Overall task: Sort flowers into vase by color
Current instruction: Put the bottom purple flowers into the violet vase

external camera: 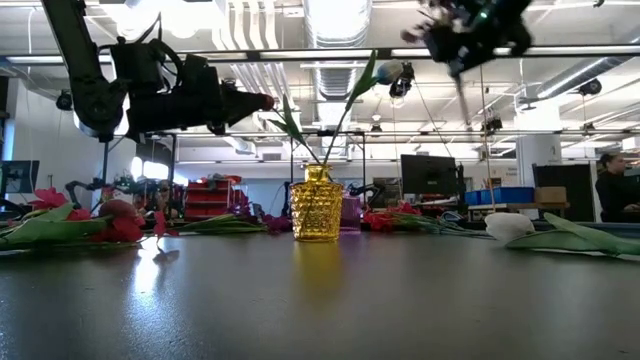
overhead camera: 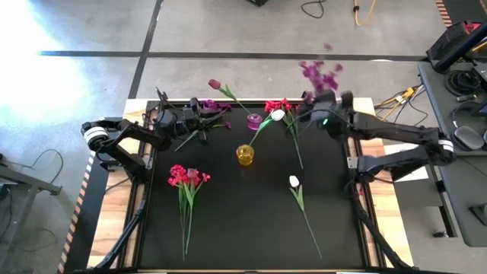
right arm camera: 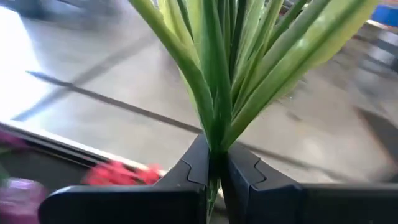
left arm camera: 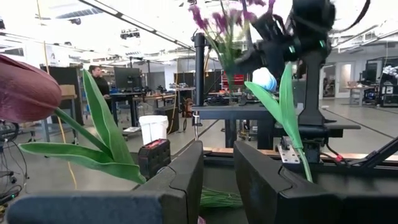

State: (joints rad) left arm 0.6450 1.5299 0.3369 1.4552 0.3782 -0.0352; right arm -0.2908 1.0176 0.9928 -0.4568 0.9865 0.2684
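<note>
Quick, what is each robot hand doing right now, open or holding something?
Left hand: fingers partly apart, nothing visibly between them.
Right hand: closed on the purple flower spray, lifted above the table.

My way is open across the bare front and middle of the black table top (overhead camera: 243, 221). The ribbed yellow glass vase (overhead camera: 244, 154) stands mid-table, a small pink glass vase (overhead camera: 254, 120) behind it. Red-pink sprays (overhead camera: 187, 183) block the left side, a white tulip-like stem (overhead camera: 300, 199) the right.
</note>
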